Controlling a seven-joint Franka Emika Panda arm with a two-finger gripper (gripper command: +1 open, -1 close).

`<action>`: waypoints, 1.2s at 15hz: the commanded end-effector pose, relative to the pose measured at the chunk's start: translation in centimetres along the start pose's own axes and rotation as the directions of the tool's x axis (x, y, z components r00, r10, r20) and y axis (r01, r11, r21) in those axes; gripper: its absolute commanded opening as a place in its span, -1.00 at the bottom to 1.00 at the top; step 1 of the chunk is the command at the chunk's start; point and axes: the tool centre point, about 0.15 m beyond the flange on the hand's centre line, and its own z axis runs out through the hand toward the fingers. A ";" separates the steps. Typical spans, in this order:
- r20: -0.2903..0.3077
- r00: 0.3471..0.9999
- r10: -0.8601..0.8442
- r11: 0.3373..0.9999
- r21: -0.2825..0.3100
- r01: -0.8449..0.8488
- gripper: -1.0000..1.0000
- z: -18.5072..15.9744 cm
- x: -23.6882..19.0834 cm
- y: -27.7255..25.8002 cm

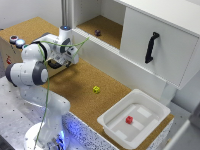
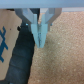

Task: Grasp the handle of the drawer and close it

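Gripper (image 2: 40, 36), fingers pressed together (nothing between them), beside the tan box (image 1: 9, 46); handle in view.

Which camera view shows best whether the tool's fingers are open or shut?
The wrist view: the tool fills the frame centre, its pale fingers pressed together with nothing between them. In the exterior view the arm hides the tool, so its state cannot be read there.

Arm (image 1: 35, 70) folded at the exterior view's left, elbow bent, wrist reaching toward frame centre-left. Gripper (image 2: 39, 43) in the wrist view: pale fingers (image 2: 35, 30) pressed together, no gap at tips.
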 end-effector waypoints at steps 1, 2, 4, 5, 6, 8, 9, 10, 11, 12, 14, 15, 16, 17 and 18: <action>0.046 0.999 0.020 0.999 -0.030 -0.019 -1.00 1.1 1.2 -4.6; 0.046 0.999 0.020 1.000 -0.025 -0.019 -1.00 1.3 1.1 -5.2; 0.045 0.999 0.017 1.000 -0.012 -0.017 -1.00 1.6 1.2 -6.5; 0.044 0.999 0.014 1.000 -0.009 -0.014 -1.00 1.8 1.2 -7.1; 0.045 0.999 0.010 1.000 -0.005 -0.010 -1.00 1.9 1.4 -7.7; 0.043 0.999 -0.002 1.000 0.004 0.002 -1.00 2.1 1.7 -8.9; 0.042 0.999 -0.009 1.000 0.009 0.009 -1.00 2.2 1.8 -9.6; 0.036 0.999 -0.014 1.000 0.017 0.014 -1.00 2.0 2.0 -10.2; 0.026 0.999 -0.020 1.000 0.025 0.019 -1.00 1.7 2.1 -10.9; 0.015 1.000 -0.023 0.999 0.032 0.022 -1.00 1.5 2.2 -11.4; -0.002 1.000 -0.028 0.999 0.038 0.028 -1.00 0.8 2.2 -11.8; -0.007 0.999 -0.032 0.999 0.042 0.032 -1.00 0.5 2.2 -12.0; -0.010 0.999 -0.031 0.999 0.042 0.032 -1.00 0.1 2.2 -12.0; -0.006 1.000 -0.024 0.999 0.044 0.024 -1.00 -0.2 2.2 -11.9; -0.010 1.000 -0.022 0.998 0.055 0.022 -1.00 -0.5 2.2 -11.9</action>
